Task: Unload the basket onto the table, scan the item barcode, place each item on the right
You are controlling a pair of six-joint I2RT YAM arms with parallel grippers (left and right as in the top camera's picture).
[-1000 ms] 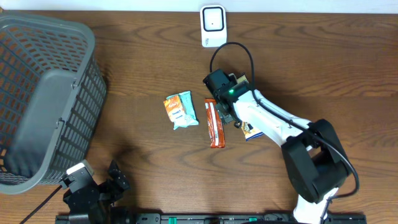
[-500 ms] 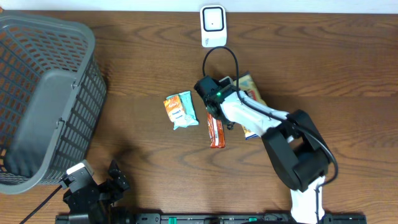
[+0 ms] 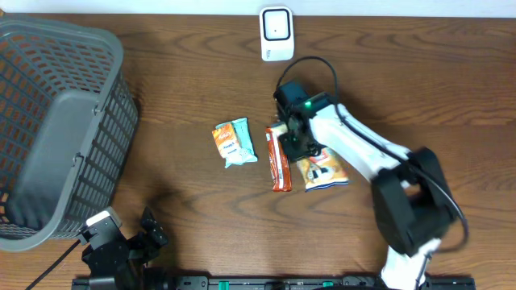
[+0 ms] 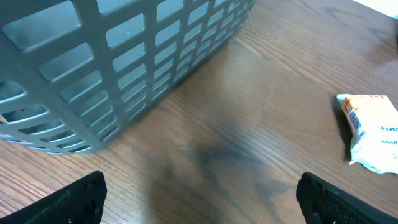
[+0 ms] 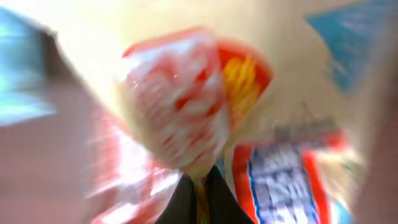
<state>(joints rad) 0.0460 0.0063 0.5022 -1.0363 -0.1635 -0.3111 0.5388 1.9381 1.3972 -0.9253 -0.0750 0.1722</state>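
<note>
Snack bag (image 3: 324, 171), yellow with a picture on its face, lies on the table (image 3: 185, 72) right of centre, just beside a red bar (image 3: 279, 159) on its left. The right gripper (image 3: 296, 143) is down at the bag's far left corner. In the blurred wrist view its fingertips (image 5: 181, 202) meet on a thin edge of wrapper, so I take the claw to be clamped on the bag. Whether the bag has left the wood I cannot tell from above. The scanner (image 3: 276, 34) stands at the far edge, well apart from the bag, and nothing faces it. So the pick-up looks just made. Carrying the bag over, turning its barcode to the scanner and getting a read are all left to do. The left gripper (image 4: 202, 200) waits near the front left, fingers spread wide and empty, beside the grey basket (image 3: 81, 105). A teal packet (image 3: 235, 143) lies untouched left of the bar.
</note>
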